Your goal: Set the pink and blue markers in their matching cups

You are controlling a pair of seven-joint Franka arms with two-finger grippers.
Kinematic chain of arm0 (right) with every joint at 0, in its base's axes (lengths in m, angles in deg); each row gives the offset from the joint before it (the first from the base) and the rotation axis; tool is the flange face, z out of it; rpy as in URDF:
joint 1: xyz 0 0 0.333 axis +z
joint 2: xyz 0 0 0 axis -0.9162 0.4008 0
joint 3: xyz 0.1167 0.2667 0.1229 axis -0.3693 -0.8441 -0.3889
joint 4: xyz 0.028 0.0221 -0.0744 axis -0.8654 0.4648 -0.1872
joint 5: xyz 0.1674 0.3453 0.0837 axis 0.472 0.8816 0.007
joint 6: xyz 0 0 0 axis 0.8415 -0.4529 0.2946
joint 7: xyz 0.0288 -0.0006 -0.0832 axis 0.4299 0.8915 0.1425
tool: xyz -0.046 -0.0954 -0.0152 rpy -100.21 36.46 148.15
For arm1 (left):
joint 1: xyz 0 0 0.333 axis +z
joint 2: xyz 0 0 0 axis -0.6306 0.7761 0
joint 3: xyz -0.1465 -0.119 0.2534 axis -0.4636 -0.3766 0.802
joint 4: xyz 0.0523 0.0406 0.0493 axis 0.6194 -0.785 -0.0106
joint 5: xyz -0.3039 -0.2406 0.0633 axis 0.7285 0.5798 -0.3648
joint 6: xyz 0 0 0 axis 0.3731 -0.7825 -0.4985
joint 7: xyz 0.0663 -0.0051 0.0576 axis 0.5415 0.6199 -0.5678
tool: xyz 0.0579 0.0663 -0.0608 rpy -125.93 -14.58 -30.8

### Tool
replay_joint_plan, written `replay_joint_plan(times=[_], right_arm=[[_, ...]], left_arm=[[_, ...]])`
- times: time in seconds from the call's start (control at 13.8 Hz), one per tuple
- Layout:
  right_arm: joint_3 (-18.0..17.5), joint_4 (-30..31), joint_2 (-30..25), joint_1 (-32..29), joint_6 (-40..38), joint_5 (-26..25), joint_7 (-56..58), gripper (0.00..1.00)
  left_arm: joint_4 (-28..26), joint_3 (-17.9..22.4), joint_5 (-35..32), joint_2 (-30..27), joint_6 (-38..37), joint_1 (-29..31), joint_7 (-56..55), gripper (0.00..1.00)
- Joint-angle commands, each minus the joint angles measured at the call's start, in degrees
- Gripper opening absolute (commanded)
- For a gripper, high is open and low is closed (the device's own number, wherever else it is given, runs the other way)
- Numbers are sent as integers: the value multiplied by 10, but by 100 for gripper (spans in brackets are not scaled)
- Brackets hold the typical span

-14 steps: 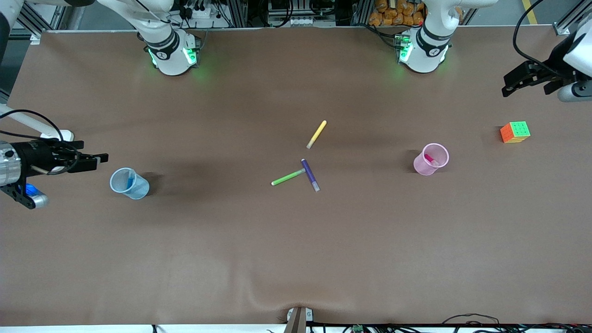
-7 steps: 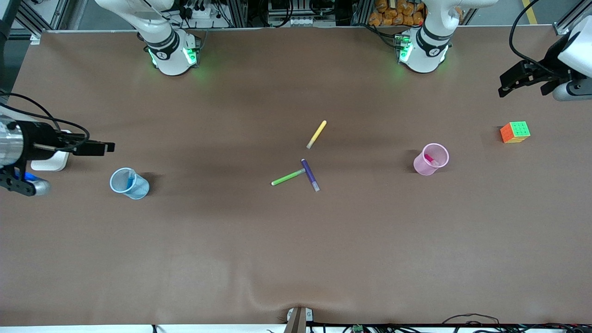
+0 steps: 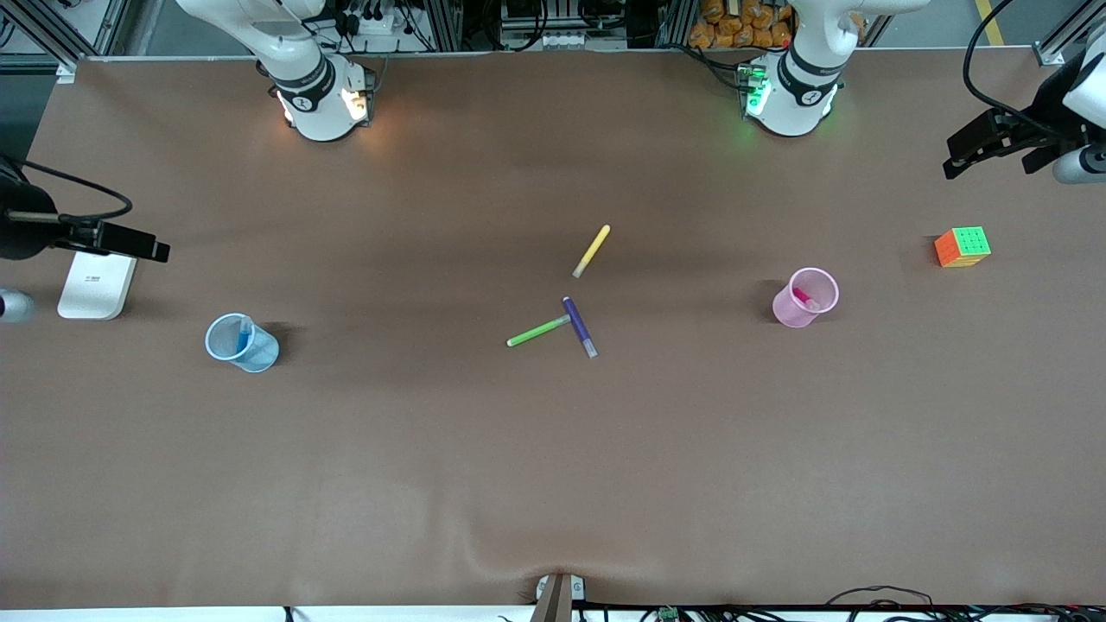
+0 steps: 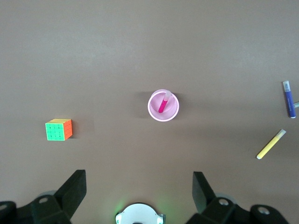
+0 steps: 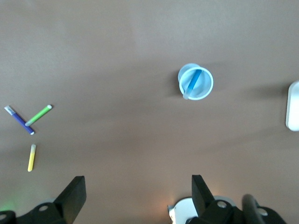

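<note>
On the brown table (image 3: pixel 553 475) your landmark is the purple pen (image 3: pixel 580 326), lying at the middle. Toward the right arm's end from it, you have the blue cup (image 3: pixel 242 343) standing upright, and the blue marker (image 3: pixel 244 333) is inside it, leaning against the wall; the right wrist view shows it clearly in the cup (image 5: pixel 195 82), marker (image 5: pixel 193 83) slanted across the mouth. Toward the left arm's end from the purple pen, your pink cup (image 3: pixel 805 297) stands upright too, with the pink marker (image 3: pixel 805 299) in it; from the left wrist view the cup (image 4: pixel 163 105) holds the marker (image 4: pixel 163 101) tilted.

Touching the purple pen's end is the green pen (image 3: pixel 537 331); the yellow pen (image 3: pixel 592 250) lies farther from the front camera than it, apart. Well past the pink cup sits a colour cube (image 3: pixel 962 246); past the blue cup, a white block (image 3: pixel 97 284).

Your left gripper (image 3: pixel 989 149) hangs above the table's edge past the cube, jaws spread wide, nothing between them. Your right gripper (image 3: pixel 130 242) sits over the white block, released as well, and carries nothing.
</note>
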Motion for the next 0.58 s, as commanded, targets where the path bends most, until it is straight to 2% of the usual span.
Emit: replay_joint_plan(times=[0.0,0.15,0.51], right_arm=[[0,178,-118,-3,102,-23,76,100],[1,243,-170,-4,143,-37,107,100],[0,289,-222,1,146,-64,110,100]], left_arm=[[-7,-8,-4,-13,-2,5,-3,100],[-7,-8,-4,-8,-2,5,-3,100],[-2,-9,-3,-4,-1,0,-8,100]])
